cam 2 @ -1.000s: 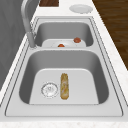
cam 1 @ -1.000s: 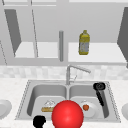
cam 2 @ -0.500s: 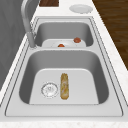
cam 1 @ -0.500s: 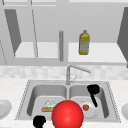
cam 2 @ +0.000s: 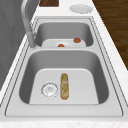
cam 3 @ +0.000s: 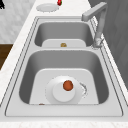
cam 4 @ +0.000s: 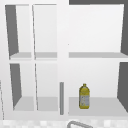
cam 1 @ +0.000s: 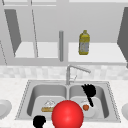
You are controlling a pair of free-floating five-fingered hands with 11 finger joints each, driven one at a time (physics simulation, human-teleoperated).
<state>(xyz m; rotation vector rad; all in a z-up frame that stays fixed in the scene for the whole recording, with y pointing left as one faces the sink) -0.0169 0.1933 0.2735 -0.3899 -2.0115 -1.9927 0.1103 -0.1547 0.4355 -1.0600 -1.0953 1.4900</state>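
At the near edge of the sink (cam 1: 25,100), in the front view, a big red ball (cam 1: 67,115) sits in the foreground, and the left hand (cam 1: 39,121) hangs just beside it on the left, low over the rim; I cannot tell whether its fingers are curled or straight.

In the left basin a bread roll (cam 2: 64,85) lies next to the drain (cam 2: 49,89).

Over the right basin the right hand (cam 1: 89,91) has moved a little further left than half a second ago, its fingers spread and straight, holding nothing. It is still well away from the white plate (cam 3: 63,92) carrying a small red tomato (cam 3: 68,85), so the approach is not nearly closed.

Behind, the faucet (cam 1: 72,72) rises, and a yellow bottle (cam 1: 84,43) stands on the shelf (cam 1: 105,53).
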